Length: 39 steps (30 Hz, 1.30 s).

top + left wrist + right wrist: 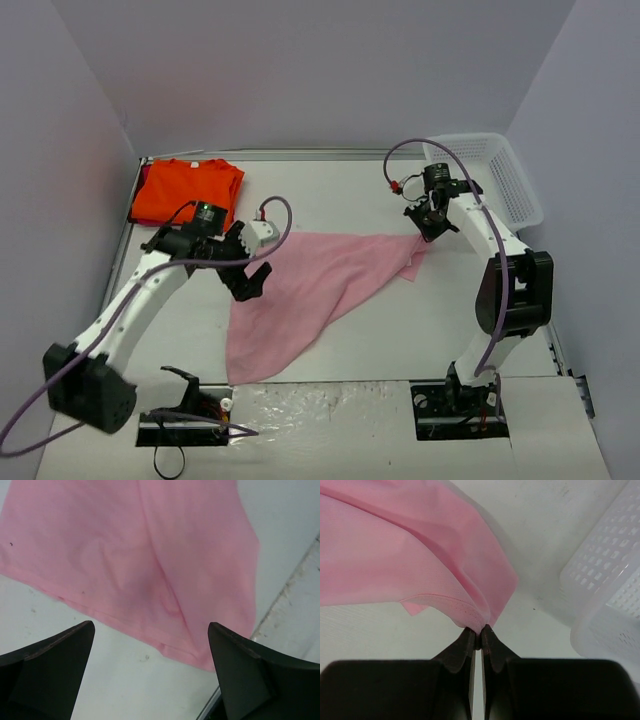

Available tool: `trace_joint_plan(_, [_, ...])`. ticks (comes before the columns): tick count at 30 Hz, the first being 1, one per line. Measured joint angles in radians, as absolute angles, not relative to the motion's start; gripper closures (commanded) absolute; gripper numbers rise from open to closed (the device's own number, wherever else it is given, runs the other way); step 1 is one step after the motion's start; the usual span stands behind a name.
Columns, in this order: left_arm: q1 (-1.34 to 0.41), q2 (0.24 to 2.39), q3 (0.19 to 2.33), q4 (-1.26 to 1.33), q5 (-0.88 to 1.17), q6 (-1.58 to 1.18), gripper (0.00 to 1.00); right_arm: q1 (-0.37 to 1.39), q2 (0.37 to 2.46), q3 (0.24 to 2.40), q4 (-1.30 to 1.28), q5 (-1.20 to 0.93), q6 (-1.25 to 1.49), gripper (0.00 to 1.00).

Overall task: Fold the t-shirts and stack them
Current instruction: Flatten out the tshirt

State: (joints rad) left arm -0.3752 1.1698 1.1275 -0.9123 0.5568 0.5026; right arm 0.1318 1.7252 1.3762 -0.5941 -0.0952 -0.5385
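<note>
The light pink t-shirt (310, 290) lies spread across the table's middle, one corner reaching the near edge. My right gripper (428, 226) is shut on its far right hem and holds that corner lifted; the wrist view shows the hem (470, 615) pinched at the fingertips (481, 631). My left gripper (252, 283) is open and empty, hovering at the shirt's left edge; its wrist view shows the pink cloth (150, 565) just beyond the spread fingers (65, 645). The bright orange t-shirt (185, 190) lies folded at the far left corner.
A white plastic mesh basket (500, 175) stands at the far right, close to my right gripper, and shows in the right wrist view (605, 580). Purple cables loop from both arms. A raised table edge (295, 590) runs beside the pink shirt.
</note>
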Motion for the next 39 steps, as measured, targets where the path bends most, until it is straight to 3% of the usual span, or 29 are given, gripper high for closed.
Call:
trace_joint_plan(9, [-0.226, 1.658, 1.205, -0.54, 0.433, 0.33, 0.03, 0.139, 1.739, 1.338, -0.579, -0.102, -0.527, 1.0])
trace_joint_plan(18, [-0.203, 1.856, 1.371, -0.421, 0.395, 0.31, 0.03, 0.145, 1.755, 1.298, -0.563, -0.102, -0.527, 1.0])
trace_joint_plan(27, [-0.135, 2.009, 1.475, -0.437, 0.462, 0.322, 0.18, 0.146, 1.779, 1.295, -0.547, -0.105, -0.525, 1.0])
trace_joint_plan(31, [-0.12, 2.022, 1.487, -0.489, 0.496, 0.378, 0.44, 0.146, 1.782, 1.291, -0.542, -0.105, -0.524, 1.0])
trace_joint_plan(34, [-0.12, 2.032, 1.517, -0.534, 0.52, 0.424, 0.56, 0.146, 1.782, 1.291, -0.538, -0.104, -0.523, 1.0])
trace_joint_plan(35, [-0.12, 2.034, 1.525, -0.545, 0.528, 0.439, 0.67, 0.146, 1.782, 1.291, -0.535, -0.104, -0.523, 1.0])
trace_joint_plan(37, [-0.12, 2.035, 1.53, -0.565, 0.546, 0.462, 0.76, 0.146, 1.783, 1.289, -0.531, -0.104, -0.521, 1.0])
trace_joint_plan(38, [-0.12, 2.035, 1.53, -0.576, 0.553, 0.472, 0.89, 0.146, 1.783, 1.288, -0.53, -0.104, -0.52, 1.0])
trace_joint_plan(39, [-0.12, 2.035, 1.53, -0.587, 0.558, 0.481, 0.96, 0.146, 1.784, 1.287, -0.529, -0.105, -0.519, 1.0])
